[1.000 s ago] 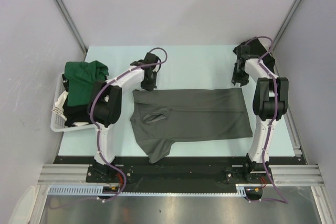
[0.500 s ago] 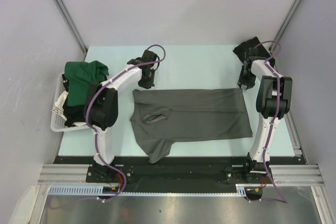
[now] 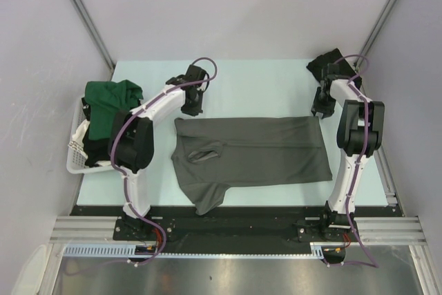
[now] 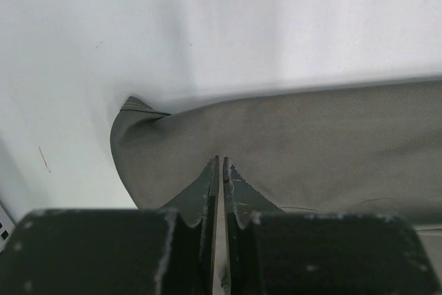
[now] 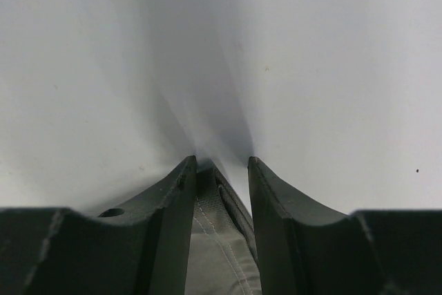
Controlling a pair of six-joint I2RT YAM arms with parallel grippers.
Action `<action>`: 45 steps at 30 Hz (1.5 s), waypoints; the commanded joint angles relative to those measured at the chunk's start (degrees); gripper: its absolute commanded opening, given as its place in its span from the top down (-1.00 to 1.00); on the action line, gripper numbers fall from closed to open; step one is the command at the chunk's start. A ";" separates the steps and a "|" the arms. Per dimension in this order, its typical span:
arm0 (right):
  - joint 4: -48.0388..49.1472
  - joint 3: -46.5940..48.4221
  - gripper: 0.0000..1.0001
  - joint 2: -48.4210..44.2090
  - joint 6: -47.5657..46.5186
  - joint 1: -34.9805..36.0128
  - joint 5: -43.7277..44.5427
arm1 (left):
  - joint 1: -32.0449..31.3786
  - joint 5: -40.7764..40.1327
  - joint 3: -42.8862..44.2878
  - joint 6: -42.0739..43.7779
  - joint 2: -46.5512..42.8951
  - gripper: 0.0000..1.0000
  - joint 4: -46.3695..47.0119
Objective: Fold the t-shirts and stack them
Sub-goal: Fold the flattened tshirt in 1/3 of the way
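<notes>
The fingers [image 4: 238, 195] of the left gripper [image 4: 221, 160] are pressed together with only a hairline between them, tips low over the far left corner of the grey t-shirt [image 4: 311, 150]. Whether a sliver of cloth is nipped there I cannot tell, though the corner lies flat, not lifted. The right gripper's [image 5: 222, 164] fingers [image 5: 169, 198] stand apart, with a stitched hem of the same shirt lying loosely in the gap, against one finger and clear of the other, so nothing is clamped. From above, the two grippers sit at opposite ends of the shirt's far edge, which suggests they handle that long edge as a pair so the cloth lands straight. The shirt lies spread crosswise in the middle of the table [image 3: 262, 88], one sleeve poking toward the near edge, so the fold looks only part done. A green t-shirt [image 3: 110, 98] is heaped over something dark in the white basket [image 3: 76, 160] at the left, well apart, likely waiting its turn.
</notes>
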 commanded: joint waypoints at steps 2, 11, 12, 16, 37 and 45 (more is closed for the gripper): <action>-0.57 -0.73 0.19 -3.81 1.04 0.49 -1.00 | -0.35 -0.10 -0.79 0.00 -4.39 0.81 0.30; -1.27 -0.30 0.20 -4.08 1.39 1.81 -1.35 | -0.44 0.08 -2.37 -0.26 -5.44 0.81 1.00; -1.45 0.05 0.20 -4.08 1.48 2.16 -1.36 | -0.44 0.08 -2.55 -0.26 -5.53 0.81 1.00; -1.63 0.50 0.36 -3.90 1.57 2.78 -1.53 | -0.44 -0.27 -4.13 -0.35 -6.41 0.81 1.26; -1.10 2.43 1.00 0.58 0.34 2.87 0.40 | -0.35 -3.17 -7.74 -0.44 -8.26 0.81 1.88; -1.36 6.47 1.00 3.13 -0.28 2.17 0.75 | 0.44 -4.05 -5.46 0.09 -7.03 0.78 0.56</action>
